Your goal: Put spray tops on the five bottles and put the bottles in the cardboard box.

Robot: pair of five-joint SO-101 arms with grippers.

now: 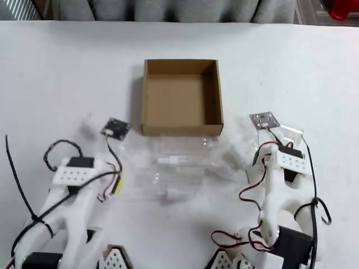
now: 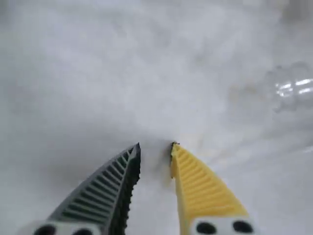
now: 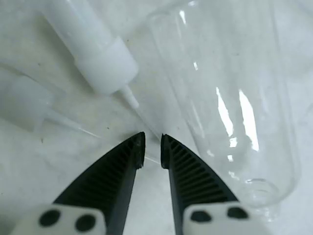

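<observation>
Two white spray tops (image 3: 105, 61) lie by a clear bottle (image 3: 230, 98), left gripper (image 2: 155, 147) and right gripper (image 3: 152, 141) ajar.

Table (image 1: 56, 67): sitting white and wide.
Red thing (image 1: 343, 8): peeking in at the far corner.
Grey wall (image 1: 168, 8): running behind the table.

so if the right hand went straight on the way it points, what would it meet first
Probably the thin dip tube of a white spray top, lying just ahead of the right hand. The clear bottle lies beside that line. Depth is unclear, so it could touch the table first.
</observation>
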